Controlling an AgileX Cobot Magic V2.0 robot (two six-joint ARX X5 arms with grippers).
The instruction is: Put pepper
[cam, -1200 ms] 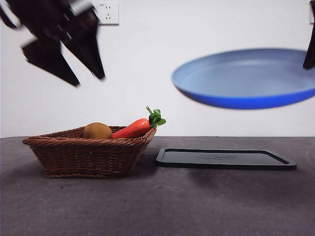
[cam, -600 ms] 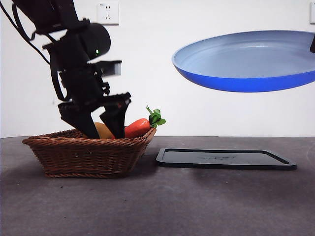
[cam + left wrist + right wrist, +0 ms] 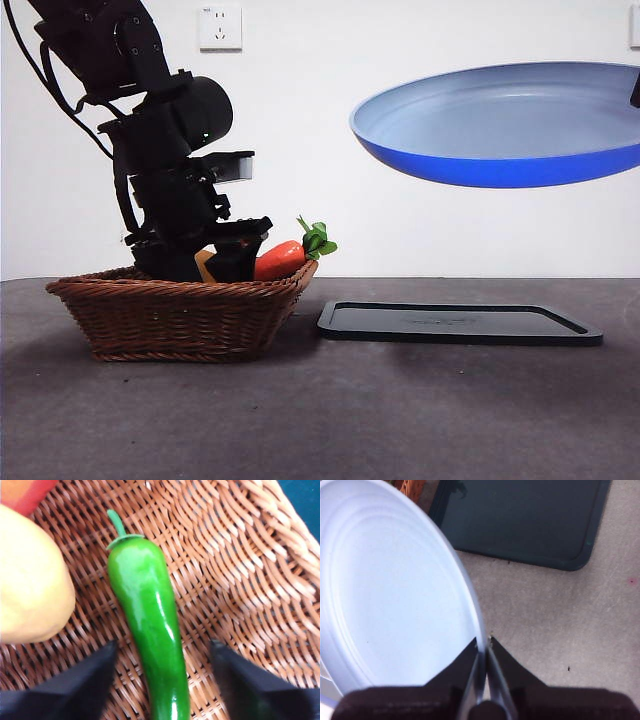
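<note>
Pepper [image 3: 147, 630]: one, glossy green, lying on the floor of the wicker basket [image 3: 180, 310] at left of the bench [image 3: 400, 420]. Left gripper [image 3: 162, 672]: lowered into the basket, jaws open astride the pepper, not touching. Also in basket: one yellow-brown fruit [image 3: 30, 580], one carrot [image 3: 280, 260]. Right gripper [image 3: 482, 650]: clamped on rim of one blue plate [image 3: 500, 125], held aloft. One black tray [image 3: 460, 322], right.
</note>
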